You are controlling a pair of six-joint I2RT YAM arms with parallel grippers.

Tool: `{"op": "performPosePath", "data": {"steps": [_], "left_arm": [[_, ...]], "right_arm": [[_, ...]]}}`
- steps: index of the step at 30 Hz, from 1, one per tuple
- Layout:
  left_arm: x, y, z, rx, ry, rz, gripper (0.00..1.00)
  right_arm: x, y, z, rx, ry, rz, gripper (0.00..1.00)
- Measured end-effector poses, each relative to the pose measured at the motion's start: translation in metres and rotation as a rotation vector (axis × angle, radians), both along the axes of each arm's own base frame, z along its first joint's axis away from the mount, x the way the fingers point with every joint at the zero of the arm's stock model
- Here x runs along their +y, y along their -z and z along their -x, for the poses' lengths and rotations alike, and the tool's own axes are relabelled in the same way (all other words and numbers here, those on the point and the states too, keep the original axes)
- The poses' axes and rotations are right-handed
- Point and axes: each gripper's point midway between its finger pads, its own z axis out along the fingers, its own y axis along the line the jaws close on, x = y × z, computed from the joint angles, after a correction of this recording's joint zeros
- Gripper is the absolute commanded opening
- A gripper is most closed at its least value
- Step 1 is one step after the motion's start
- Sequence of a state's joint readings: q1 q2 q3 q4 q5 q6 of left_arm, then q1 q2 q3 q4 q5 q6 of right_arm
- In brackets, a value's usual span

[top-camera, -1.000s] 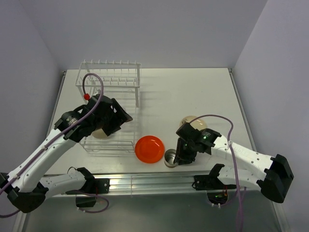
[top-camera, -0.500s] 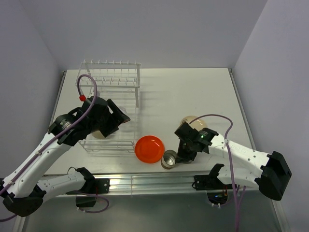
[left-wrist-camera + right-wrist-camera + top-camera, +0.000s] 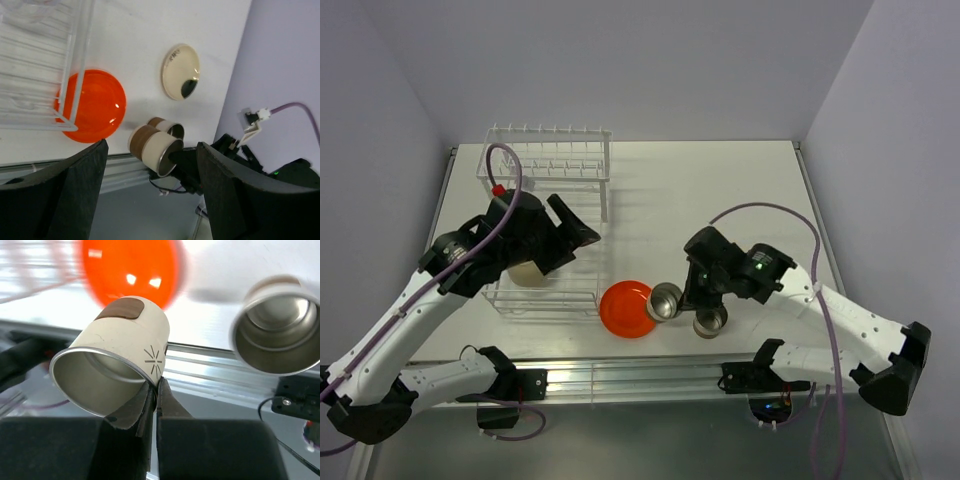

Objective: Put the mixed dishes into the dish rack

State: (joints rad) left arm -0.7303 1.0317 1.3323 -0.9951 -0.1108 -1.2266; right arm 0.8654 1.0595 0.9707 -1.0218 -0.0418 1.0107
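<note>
Right gripper (image 3: 155,385) is clamped on the rim of one steel cup (image 3: 115,355), held tilted on its side off the table (image 3: 720,190); the dish rack (image 3: 548,170) is found to its left, beyond the orange-red plate (image 3: 628,310).

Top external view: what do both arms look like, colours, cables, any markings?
Both the left arm and right arm have white links with black joints and black wrist heads. A mauve cable loops off each; the left one carries a red fitting. A green light glows on the right wrist. No printed markings show.
</note>
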Motion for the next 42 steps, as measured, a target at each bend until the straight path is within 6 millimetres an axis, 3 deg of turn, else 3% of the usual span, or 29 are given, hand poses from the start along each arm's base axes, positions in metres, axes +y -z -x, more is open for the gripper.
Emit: {"op": "performPosePath", "data": {"steps": [6, 12, 16, 21, 24, 31, 42], "left_arm": [[-0.04, -0.022, 0.003, -0.102, 0.213, 0.129, 0.86], [-0.082, -0.033, 0.018, -0.174, 0.446, 0.324, 0.89], [-0.097, -0.051, 0.028, -0.252, 0.554, 0.468, 0.9], [-0.103, -0.087, 0.039, -0.374, 0.65, 0.595, 0.91], [-0.106, -0.098, 0.042, -0.413, 0.686, 0.623, 0.91], [-0.112, -0.094, 0.038, -0.418, 0.715, 0.615, 0.9], [-0.108, -0.098, 0.056, -0.464, 0.795, 0.676, 0.9]], "right_arm": [[0.018, -0.074, -0.015, -0.127, -0.09, -0.146, 0.0], [0.025, -0.109, -0.027, -0.095, -0.114, -0.348, 0.0], [0.024, -0.132, -0.042, -0.088, -0.096, -0.52, 0.0], [0.03, -0.153, -0.036, -0.049, -0.122, -0.727, 0.0], [0.036, -0.163, -0.027, -0.005, -0.155, -0.814, 0.0], [0.042, -0.19, -0.016, 0.027, -0.208, -0.931, 0.0], [0.046, -0.213, -0.014, 0.025, -0.243, -1.011, 0.0]]}}
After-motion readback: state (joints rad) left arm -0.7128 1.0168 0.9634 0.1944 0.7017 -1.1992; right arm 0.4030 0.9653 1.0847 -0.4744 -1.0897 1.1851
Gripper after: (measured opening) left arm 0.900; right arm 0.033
